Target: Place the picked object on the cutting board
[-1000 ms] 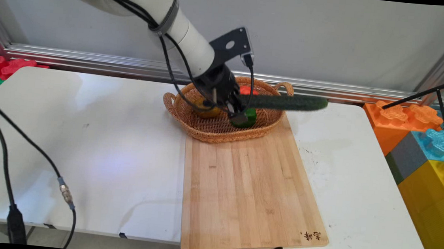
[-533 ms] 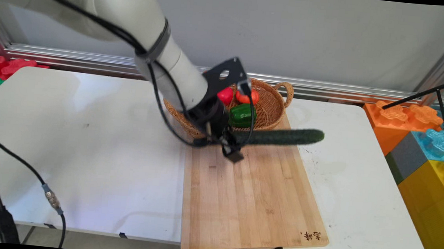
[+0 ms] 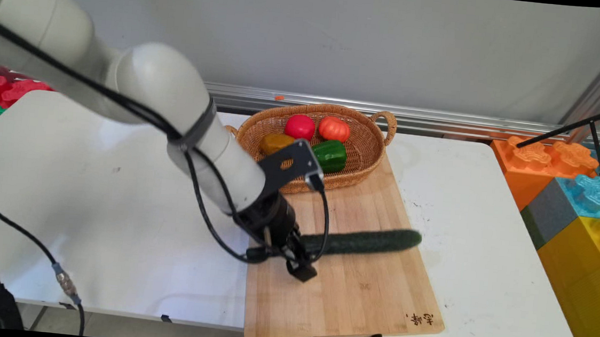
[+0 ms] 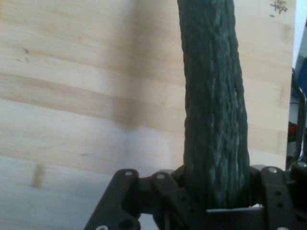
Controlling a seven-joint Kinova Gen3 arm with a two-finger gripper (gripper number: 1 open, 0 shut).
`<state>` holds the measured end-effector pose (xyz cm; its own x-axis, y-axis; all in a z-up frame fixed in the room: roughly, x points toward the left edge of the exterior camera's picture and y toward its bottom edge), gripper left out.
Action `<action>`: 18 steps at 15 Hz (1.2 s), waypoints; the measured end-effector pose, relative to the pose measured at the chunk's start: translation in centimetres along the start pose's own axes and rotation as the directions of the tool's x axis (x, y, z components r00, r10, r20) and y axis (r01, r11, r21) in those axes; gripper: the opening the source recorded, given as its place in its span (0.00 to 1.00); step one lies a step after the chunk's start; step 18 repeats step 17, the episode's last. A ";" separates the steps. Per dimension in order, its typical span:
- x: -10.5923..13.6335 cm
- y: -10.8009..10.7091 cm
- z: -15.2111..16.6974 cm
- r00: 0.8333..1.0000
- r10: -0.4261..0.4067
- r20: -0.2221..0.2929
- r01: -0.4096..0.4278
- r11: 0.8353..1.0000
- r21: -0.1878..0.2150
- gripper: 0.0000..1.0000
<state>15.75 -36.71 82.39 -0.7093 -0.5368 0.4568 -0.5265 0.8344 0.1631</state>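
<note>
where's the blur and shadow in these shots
Main view: the cucumber looks slightly smeared; the basket and board are sharp. Hand view: soft throughout, with a broad shadow on the board left of the cucumber held in the gripper.

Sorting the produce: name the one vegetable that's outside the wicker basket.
The long dark green cucumber, clamped in the gripper above the wooden cutting board.

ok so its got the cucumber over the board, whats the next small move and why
Probably a short move straight down. The gripper is shut on the cucumber, gripped near one end, and the rest reaches out level over the wooden cutting board. The main view suggests it hangs just above the bare wood, so lowering comes before any release.
</note>
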 end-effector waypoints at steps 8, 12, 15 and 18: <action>-2.9 0.1 3.8 1.000 -0.005 0.003 0.005 1.000 -0.023 1.00; -3.2 -0.4 4.0 1.000 0.011 0.002 -0.011 1.000 -0.017 1.00; -3.0 -0.9 3.5 1.000 0.019 -0.002 -0.019 1.000 -0.007 1.00; -2.7 -1.2 3.0 1.000 0.020 -0.006 -0.020 1.000 -0.003 1.00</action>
